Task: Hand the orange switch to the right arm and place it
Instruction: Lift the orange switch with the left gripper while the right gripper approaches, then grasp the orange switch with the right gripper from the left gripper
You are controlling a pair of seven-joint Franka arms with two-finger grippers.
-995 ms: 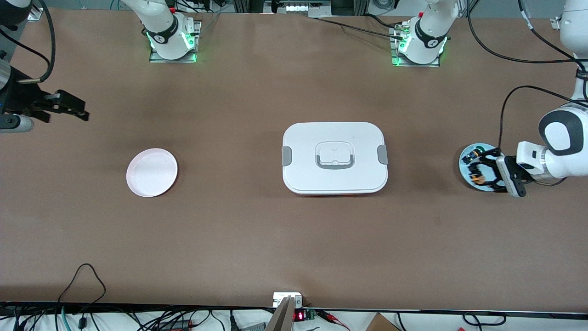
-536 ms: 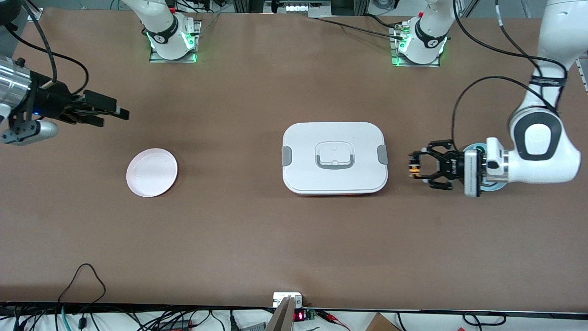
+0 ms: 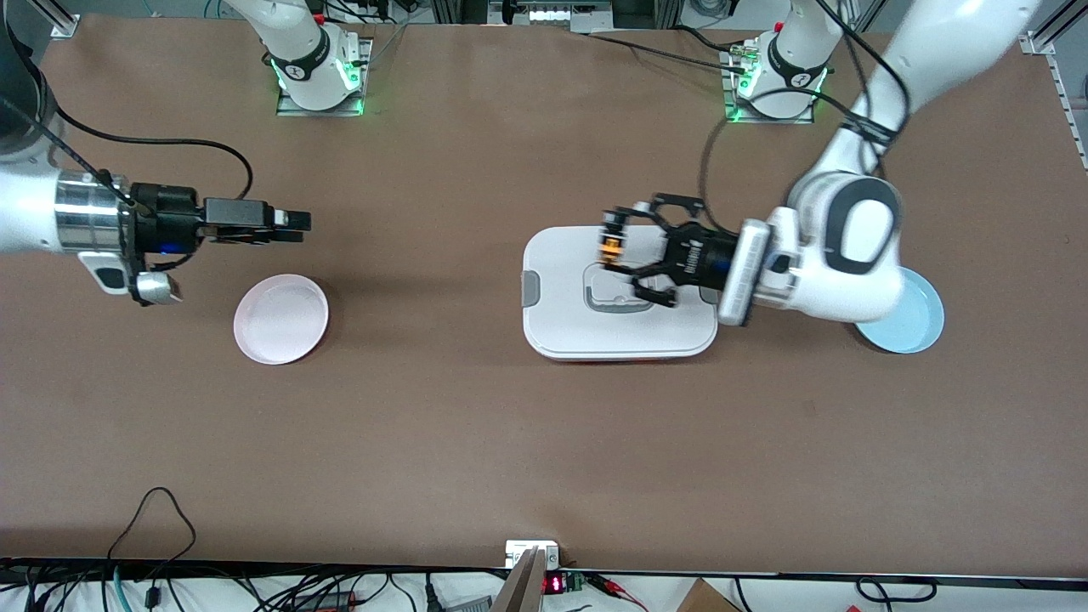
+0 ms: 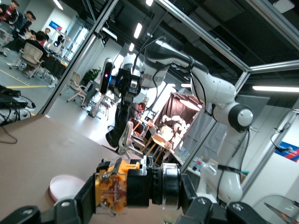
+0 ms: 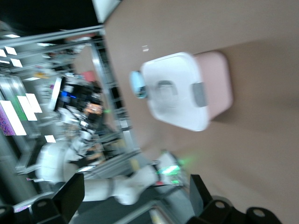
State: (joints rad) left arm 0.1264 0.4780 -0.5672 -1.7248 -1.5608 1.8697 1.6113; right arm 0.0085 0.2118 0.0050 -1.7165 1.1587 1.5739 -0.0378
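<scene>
Over the white box (image 3: 619,293): left hand (image 3: 619,259) pinches the orange switch (image 3: 610,242). Right hand (image 3: 293,223), near the pink plate (image 3: 280,319), open. Risk: tiny switch slips at handover if misaligned.

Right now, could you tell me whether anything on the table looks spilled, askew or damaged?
Nothing stands out. The white lidded box, pink plate and blue plate sit flat; the left gripper holds the orange switch over the box.

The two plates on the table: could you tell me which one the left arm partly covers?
The pale blue plate at the left arm's end of the table; the arm's elbow overlaps its rim. The pink plate, toward the right arm's end, lies fully uncovered.
</scene>
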